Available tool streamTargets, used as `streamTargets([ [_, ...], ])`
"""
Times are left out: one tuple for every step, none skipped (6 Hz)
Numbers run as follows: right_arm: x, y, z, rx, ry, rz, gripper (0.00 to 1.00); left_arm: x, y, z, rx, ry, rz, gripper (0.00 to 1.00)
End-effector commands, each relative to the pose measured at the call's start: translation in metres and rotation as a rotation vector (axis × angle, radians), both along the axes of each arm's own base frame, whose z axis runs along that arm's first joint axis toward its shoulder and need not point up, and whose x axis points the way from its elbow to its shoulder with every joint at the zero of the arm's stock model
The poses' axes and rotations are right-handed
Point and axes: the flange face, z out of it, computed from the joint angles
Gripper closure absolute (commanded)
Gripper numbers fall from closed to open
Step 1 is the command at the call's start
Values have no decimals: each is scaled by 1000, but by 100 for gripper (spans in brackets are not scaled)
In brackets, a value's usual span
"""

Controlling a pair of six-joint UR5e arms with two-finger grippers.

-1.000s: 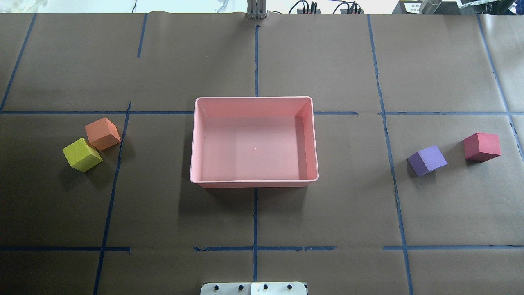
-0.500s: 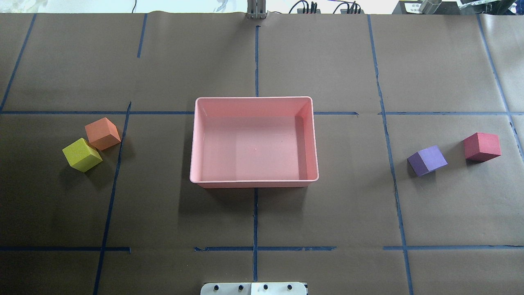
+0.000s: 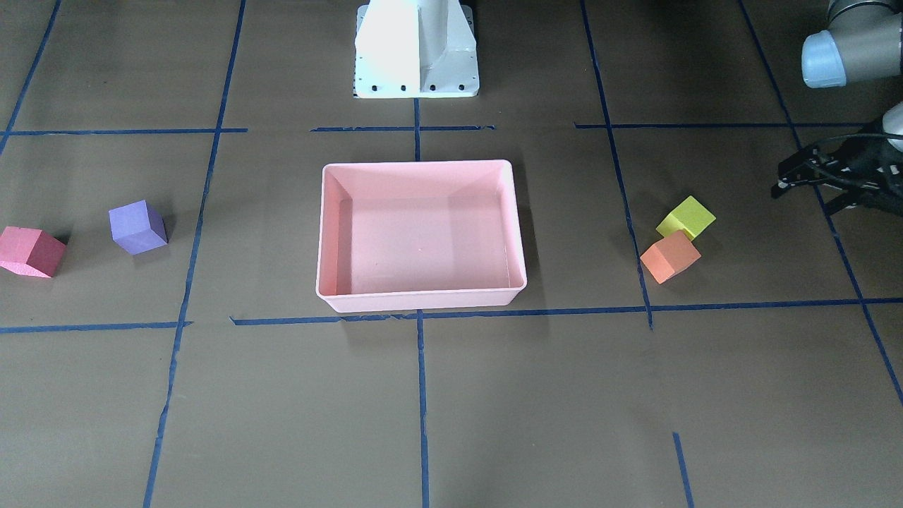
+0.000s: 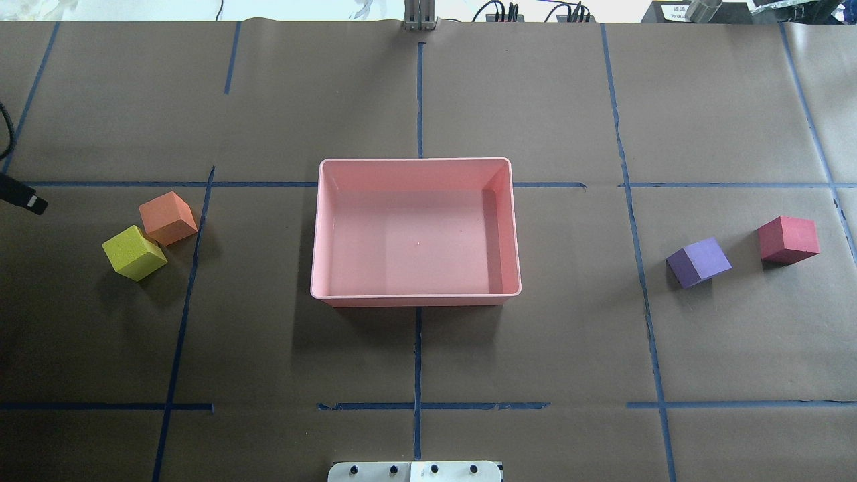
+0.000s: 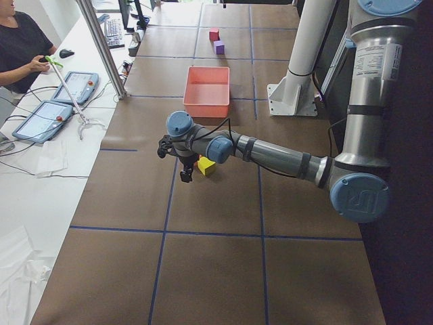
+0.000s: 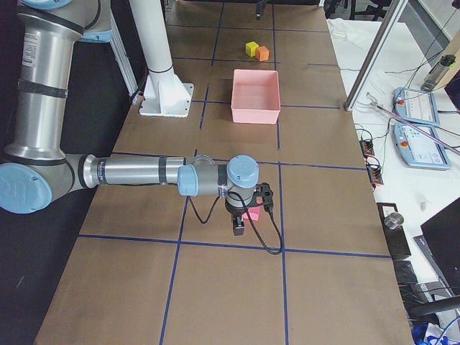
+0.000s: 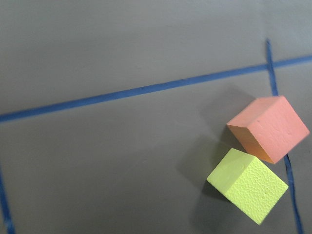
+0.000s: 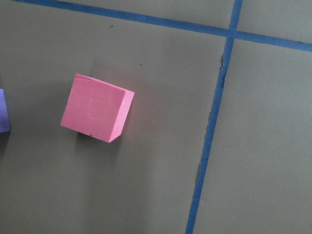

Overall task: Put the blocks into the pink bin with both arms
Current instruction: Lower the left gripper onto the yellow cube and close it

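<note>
Seen from overhead, the bin [image 4: 415, 299] sits mid-worktop [image 4: 535, 348]. At its nine o'clock two blocks touch, the inner left block [image 4: 167, 217] at one o'clock of the outer left block [image 4: 134, 252]. At its three o'clock two lie apart, the outer right block [image 4: 789, 239] at two o'clock of the inner right block [image 4: 698, 261].

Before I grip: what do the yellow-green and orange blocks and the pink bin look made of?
The yellow-green block: likely foam, matte; its faces show a fine pebbled grain and no glare. The orange block: same look, probably foam too. The pink bin: seems moulded plastic, smooth and slightly glossy; its floor shows soft reflections and its rim is rounded.
</note>
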Motion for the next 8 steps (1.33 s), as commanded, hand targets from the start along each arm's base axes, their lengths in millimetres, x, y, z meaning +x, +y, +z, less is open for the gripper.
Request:
streamTargets([
  [-3, -1, -1, 1, -1, -7, 0, 63, 20, -5, 183, -18, 171, 2],
  [-3, 0, -2, 2, -3, -7, 0, 89, 31, -11, 236, 0, 216, 1],
  [-3, 0, -2, 4, -3, -8, 0, 113, 35, -25, 306, -40, 226, 1],
  [-3, 0, -3, 4, -4, -7, 0, 127, 39, -27, 330, -59, 237, 1],
  [-3, 0, -3, 5, -6, -9, 0, 127, 39, -26, 336, -63, 240, 1],
  [-3, 0, -3, 5, -6, -9, 0, 129, 36, -23, 351, -79, 244, 0],
  [-3, 0, -3, 5, -6, -9, 0, 133, 38, -19, 348, -80, 255, 0],
  [-3, 0, -3, 5, -6, -9, 0, 138, 38, -8, 335, -89, 266, 0],
])
